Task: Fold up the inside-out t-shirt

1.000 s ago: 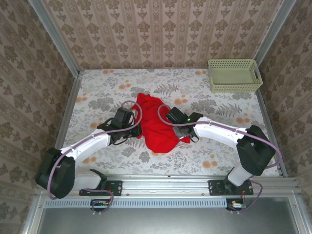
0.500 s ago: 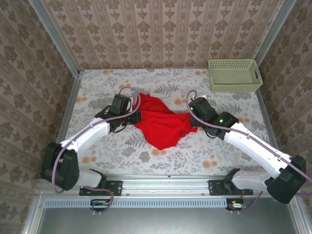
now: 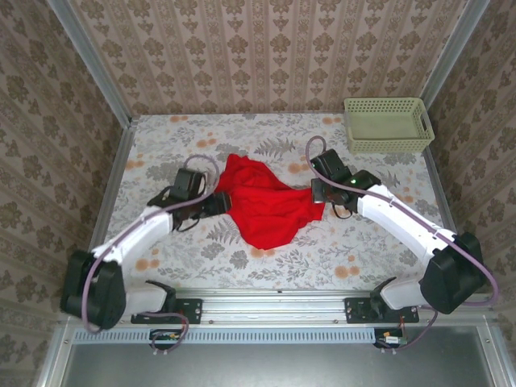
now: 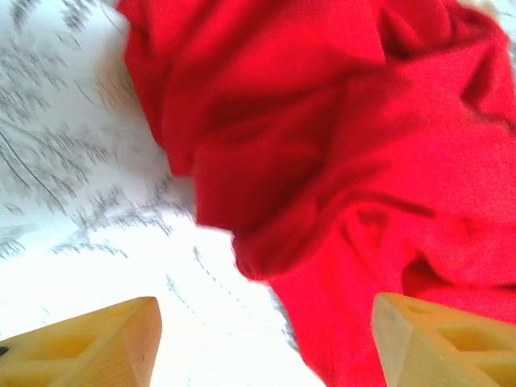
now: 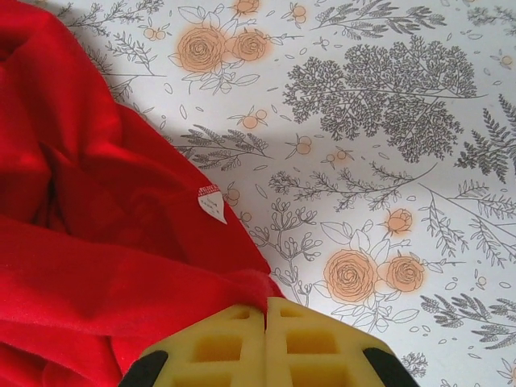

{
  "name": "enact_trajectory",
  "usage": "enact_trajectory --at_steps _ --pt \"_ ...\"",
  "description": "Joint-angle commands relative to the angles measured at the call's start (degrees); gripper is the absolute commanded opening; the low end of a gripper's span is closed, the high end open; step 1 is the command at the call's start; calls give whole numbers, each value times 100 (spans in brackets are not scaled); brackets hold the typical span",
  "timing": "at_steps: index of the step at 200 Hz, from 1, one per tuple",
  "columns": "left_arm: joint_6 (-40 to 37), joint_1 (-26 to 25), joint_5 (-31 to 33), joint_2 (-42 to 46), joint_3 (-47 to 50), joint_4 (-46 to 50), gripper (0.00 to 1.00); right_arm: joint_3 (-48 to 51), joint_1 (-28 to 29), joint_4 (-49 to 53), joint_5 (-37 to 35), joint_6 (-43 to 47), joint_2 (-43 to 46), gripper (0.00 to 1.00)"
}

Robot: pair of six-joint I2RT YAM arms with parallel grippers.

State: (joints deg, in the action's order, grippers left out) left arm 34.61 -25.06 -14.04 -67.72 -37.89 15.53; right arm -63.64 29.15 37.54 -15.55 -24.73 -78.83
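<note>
The inside-out t-shirt (image 3: 268,206) lies rumpled on the flowered table top between my two arms. My left gripper (image 3: 218,201) is at its left edge, open wide. In the left wrist view the red cloth (image 4: 347,145) lies loose ahead of the fingertips (image 4: 101,347), with nothing held between them. My right gripper (image 3: 319,194) is at the shirt's right edge, shut, and a fold of the red cloth (image 5: 121,250) is pinched between its yellow pads (image 5: 218,347). A small white label (image 5: 212,201) shows on the cloth close to that grip.
A pale green basket (image 3: 389,125) stands at the back right corner. Metal rails and patterned walls bound the table on three sides. The flowered cloth (image 3: 355,250) runs bare in front of and to the right of the shirt.
My left gripper has opened and let go of the shirt's left edge, drawing back slightly left. My right gripper lifted its edge and drew it toward the back and slightly right.
</note>
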Motion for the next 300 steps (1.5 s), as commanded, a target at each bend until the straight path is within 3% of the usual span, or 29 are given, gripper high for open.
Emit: enact_trajectory --at_steps 1,55,83,102,139,176,188,230,248,275,300 --pt "684 -61 -578 167 724 -1325 75 -119 -106 -33 198 -136 -53 0" --pt "1087 38 -931 -879 1068 -3331 76 -56 -391 65 275 -295 -32 0" --pt "1288 98 -1276 -1469 961 -4140 64 37 -515 165 183 -372 -28 0" --pt "1236 89 -1346 -1655 805 -4157 55 161 -666 183 196 -457 57 0" --pt "880 80 -1095 -1343 512 -3342 33 216 -818 221 219 -368 168 0" --pt "57 22 -378 -443 -354 -1351 13 -79 -858 402 100 -130 359 0" --pt "-155 120 -292 -261 -978 -783 6 -356 -881 522 46 61 460 0" --pt "-1165 241 -279 -438 -4399 942 1 -2519 -935 1196 -95 763 692 0" --pt "-1419 239 -248 -453 -5304 1324 1 -3415 -930 1378 155 890 844 0" --pt "-1266 239 -288 -14 -4948 1120 3 -3397 -923 1371 546 896 1284 0" --pt "-1011 201 -460 464 -3777 800 3 -2211 -644 1136 961 789 1680 0"
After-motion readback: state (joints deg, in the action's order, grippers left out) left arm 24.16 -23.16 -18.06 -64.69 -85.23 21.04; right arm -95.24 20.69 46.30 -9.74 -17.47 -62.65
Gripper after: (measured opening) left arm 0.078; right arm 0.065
